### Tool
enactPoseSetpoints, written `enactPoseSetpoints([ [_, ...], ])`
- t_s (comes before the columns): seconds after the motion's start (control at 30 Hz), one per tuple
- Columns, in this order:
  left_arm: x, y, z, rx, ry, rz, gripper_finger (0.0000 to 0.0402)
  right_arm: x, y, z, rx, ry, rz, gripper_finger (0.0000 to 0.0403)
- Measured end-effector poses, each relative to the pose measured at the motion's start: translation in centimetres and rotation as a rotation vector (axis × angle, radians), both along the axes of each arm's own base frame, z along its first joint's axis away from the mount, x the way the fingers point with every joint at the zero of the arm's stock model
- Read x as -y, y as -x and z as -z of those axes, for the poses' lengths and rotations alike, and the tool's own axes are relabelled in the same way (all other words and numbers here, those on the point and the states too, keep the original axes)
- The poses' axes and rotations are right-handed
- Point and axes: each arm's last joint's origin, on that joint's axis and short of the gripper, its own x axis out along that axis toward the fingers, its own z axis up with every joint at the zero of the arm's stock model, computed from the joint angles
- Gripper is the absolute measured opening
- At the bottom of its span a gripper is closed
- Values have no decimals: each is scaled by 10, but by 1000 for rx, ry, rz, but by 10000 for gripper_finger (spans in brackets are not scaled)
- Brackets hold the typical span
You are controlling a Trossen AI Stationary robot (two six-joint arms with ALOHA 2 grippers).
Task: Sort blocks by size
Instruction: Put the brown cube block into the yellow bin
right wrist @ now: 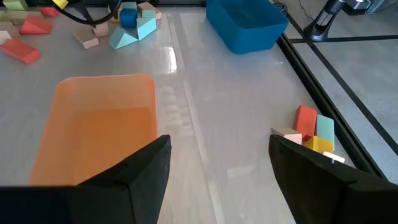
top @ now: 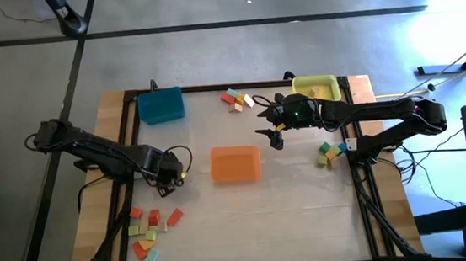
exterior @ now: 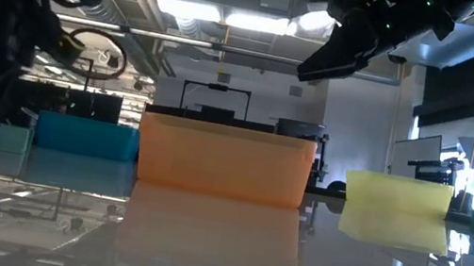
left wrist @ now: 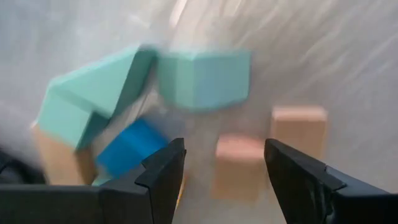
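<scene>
The left arm reaches in from the table's left edge, elbow bent, and its left gripper (top: 167,172) hangs low just left of the orange tray (top: 236,164), pointing down. In the left wrist view its fingers (left wrist: 163,174) stand wide apart with nothing between them, above a small group of blocks on the table: two light blue-green blocks (left wrist: 205,78), one darker blue block (left wrist: 130,146) and three tan blocks (left wrist: 298,124). The right arm stretches in from the table's right edge, nearly straight, and the right gripper (top: 274,134) is raised above the table just right of the orange tray; in the low view it sits high over the tray's right end. Its jaws are also wide and empty, bare table showing between them in the right wrist view. Three trays stand on the table: one orange at the centre, one blue tray (top: 161,105) up-left of it and one yellow tray (top: 315,86) up-right of it. The blocks lie in four loose clusters: one cluster (top: 153,230) down-left of the orange tray, a second cluster (top: 237,99) above it between the blue and yellow trays, a third cluster (top: 330,153) to its right, and a fourth under the left gripper. Exact block counts per cluster cannot be read.
</scene>
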Motion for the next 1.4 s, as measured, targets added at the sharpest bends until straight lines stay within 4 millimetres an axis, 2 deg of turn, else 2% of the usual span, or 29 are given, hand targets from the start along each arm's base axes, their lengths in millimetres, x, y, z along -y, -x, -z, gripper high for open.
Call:
enactPoseSetpoints([
  [0.13,3,6,-2,-55,-6,18,212,0,0,0,0,0,0,269],
  [0.33,7,7,4,-51,47,70,212,0,0,0,0,0,0,269],
  [0.63,12,10,2,-51,80,151,212,0,0,0,-3,0,0,269],
  [0.8,17,19,10,-96,96,163,212,0,0,0,-2,0,0,269],
  [1.03,24,27,25,-80,85,255,212,0,0,0,-1,0,0,269],
  [1.17,25,30,30,-78,84,246,211,0,0,0,0,0,0,269],
  [1.27,25,30,32,-64,92,238,198,0,0,0,0,0,0,269],
  [1.4,25,29,32,-61,101,238,151,0,0,0,0,0,0,269],
])
